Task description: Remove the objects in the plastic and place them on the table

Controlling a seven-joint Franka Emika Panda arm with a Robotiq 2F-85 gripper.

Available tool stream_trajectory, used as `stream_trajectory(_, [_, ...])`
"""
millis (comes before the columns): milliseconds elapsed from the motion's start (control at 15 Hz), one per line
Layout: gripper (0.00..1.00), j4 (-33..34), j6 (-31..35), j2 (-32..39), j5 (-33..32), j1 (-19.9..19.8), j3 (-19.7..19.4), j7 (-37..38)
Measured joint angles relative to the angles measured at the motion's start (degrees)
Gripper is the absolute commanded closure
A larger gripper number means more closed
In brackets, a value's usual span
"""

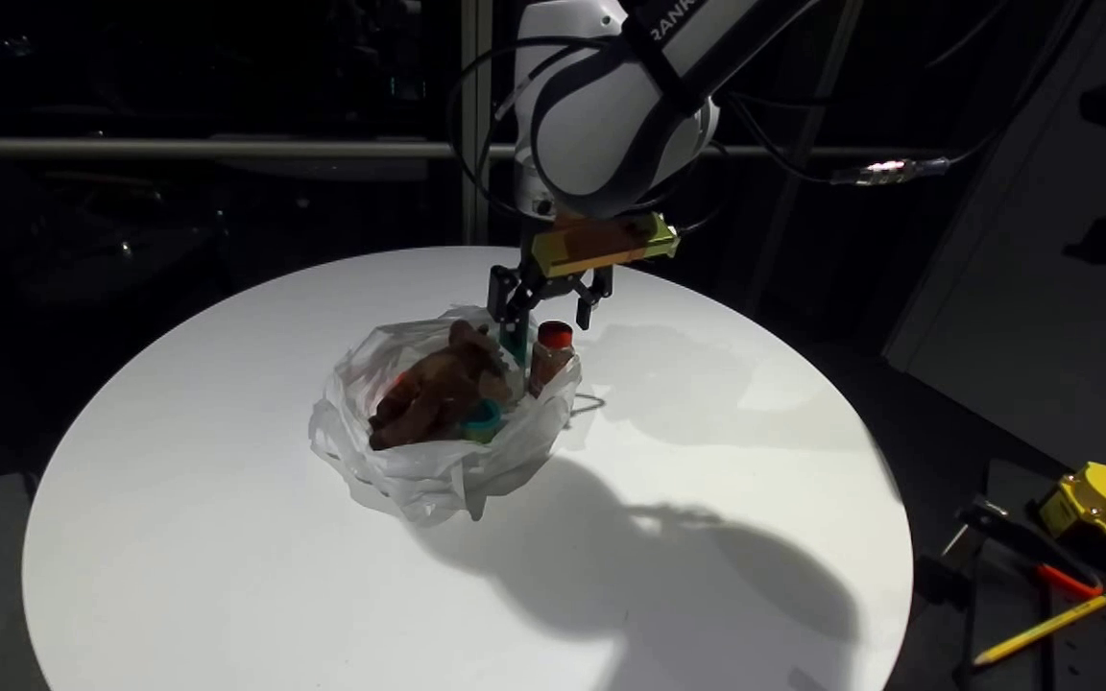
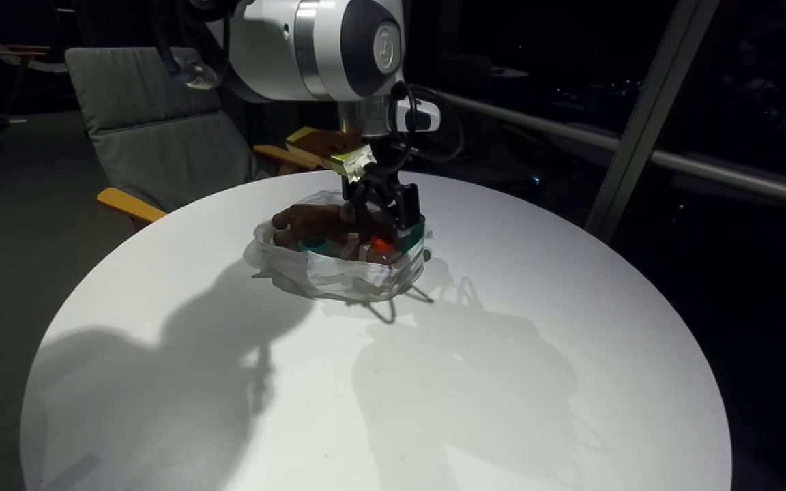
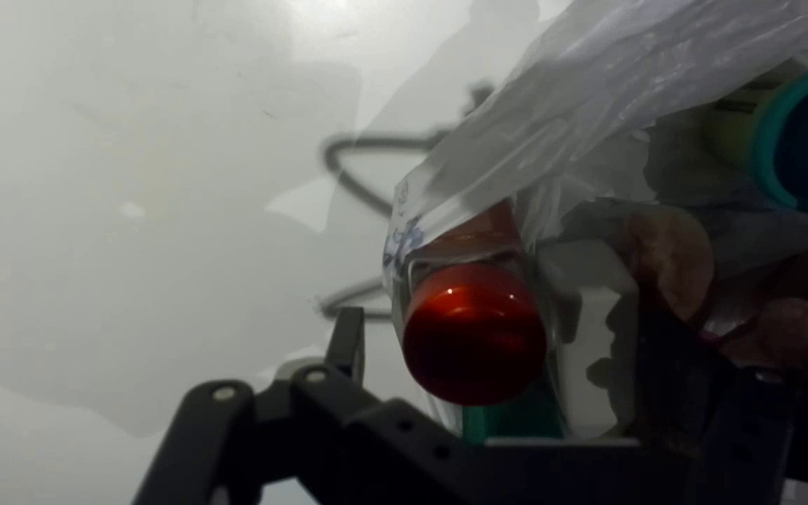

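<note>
Nearest the camera in an exterior view spread the smooth white top of a large round table [image 1: 342, 576], broad enough, I judged, for everything to be set out. From the left, a whitish, crinkly, thin plastic sheet [image 1: 428, 470] formed a rough bowl, its raised wall seeming to stop anything rolling away. Across its middle lay a brown plush animal [image 1: 438, 384], probably because nothing so bulky fitted elsewhere. Just beside it sat a small green container with a teal rim [image 1: 482, 420], apparently tucked into the leftover gap. A dark green piece [image 1: 515, 350] showed next, mostly hidden. Over that side hung a black two-fingered gripper [image 1: 550, 324], fingers spread, pinching nothing, seemingly so as to straddle the clear jar with a round red cap [image 1: 553, 359] that stood near upright inside the plastic, presumably propped by the wall
</note>
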Motion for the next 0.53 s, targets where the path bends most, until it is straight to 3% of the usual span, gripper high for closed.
stream_trajectory(67, [0.26, 0.4, -0.1, 0.4, 0.1, 0.0, -0.1, -0.1])
stream_trajectory(333, [0.58, 1.6, -0.7, 1.4, 0.4, -0.2, -0.3, -0.4])
stream_trajectory(533, [0.76, 1.9, -1.0, 1.5, 0.4, -0.2, -0.3, -0.5])
